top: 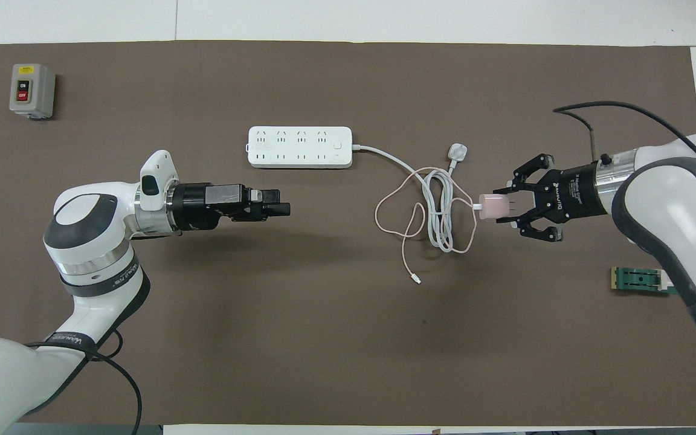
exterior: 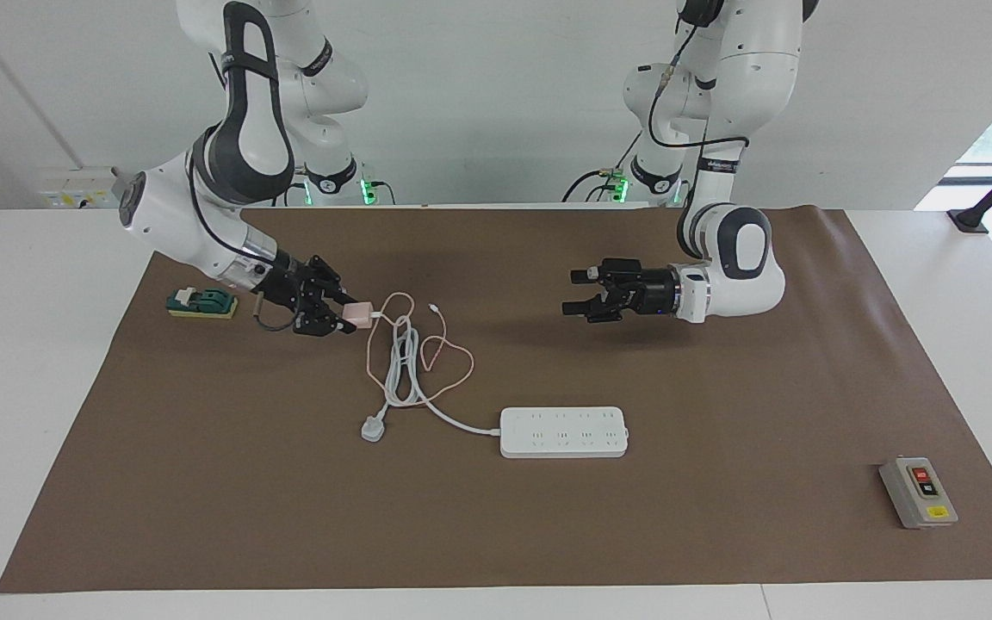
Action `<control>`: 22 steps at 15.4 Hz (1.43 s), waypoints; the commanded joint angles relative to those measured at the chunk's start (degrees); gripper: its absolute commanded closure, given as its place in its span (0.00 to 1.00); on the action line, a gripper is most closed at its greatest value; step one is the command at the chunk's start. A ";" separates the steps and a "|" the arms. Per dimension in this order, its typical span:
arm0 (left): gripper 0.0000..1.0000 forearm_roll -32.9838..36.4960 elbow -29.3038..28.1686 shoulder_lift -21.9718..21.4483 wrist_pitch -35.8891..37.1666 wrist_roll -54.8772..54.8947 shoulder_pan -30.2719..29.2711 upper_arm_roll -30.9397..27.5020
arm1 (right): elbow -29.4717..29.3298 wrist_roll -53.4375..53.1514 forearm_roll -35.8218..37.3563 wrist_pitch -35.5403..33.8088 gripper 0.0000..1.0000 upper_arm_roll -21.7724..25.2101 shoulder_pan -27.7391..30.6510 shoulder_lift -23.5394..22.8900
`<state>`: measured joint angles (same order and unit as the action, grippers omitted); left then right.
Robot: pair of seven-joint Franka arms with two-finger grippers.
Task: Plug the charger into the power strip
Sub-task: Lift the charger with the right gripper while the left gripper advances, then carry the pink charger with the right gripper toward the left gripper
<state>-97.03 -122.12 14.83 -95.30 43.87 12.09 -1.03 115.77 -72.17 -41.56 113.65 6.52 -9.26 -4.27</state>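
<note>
The charger [exterior: 359,313] [top: 493,207], a pale-pink cube, sits between the fingertips of my right gripper [exterior: 346,318] [top: 506,208], which is shut on it well above the mat beside the coiled white cord. Its thin pink cable [exterior: 455,362] [top: 383,219] loops over that cord and ends in a tiny white connector. The power strip [exterior: 564,431] [top: 299,147] lies flat on the mat, farther from the robots than both grippers. My left gripper [exterior: 572,293] [top: 284,208] hovers open and empty over the mat, near the strip.
The strip's thick white cord [exterior: 399,362] [top: 438,212] lies coiled mid-table and ends in a white plug [exterior: 373,428] [top: 457,151]. A grey switch box [exterior: 918,492] [top: 32,90] sits at the left arm's end. A green block [exterior: 201,303] [top: 638,280] lies near the right arm.
</note>
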 commanded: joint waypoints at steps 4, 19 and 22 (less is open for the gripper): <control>0.00 -2.99 -1.63 -1.65 -2.96 -0.98 2.58 -1.17 | -2.39 -9.37 -1.33 1.38 1.00 0.16 -9.53 0.22; 0.00 -5.81 -0.84 0.11 -7.44 4.55 6.54 -1.35 | -3.87 -19.85 -3.09 17.56 1.00 0.16 -23.79 -1.44; 0.00 -5.45 -0.93 0.02 -7.97 4.56 6.72 -1.70 | -6.07 -19.67 -2.39 17.74 1.00 0.16 -23.61 -2.76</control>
<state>-101.67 -122.25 15.16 -101.86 46.91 17.21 -1.49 112.21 -91.70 -43.81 131.27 6.55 -33.05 -5.43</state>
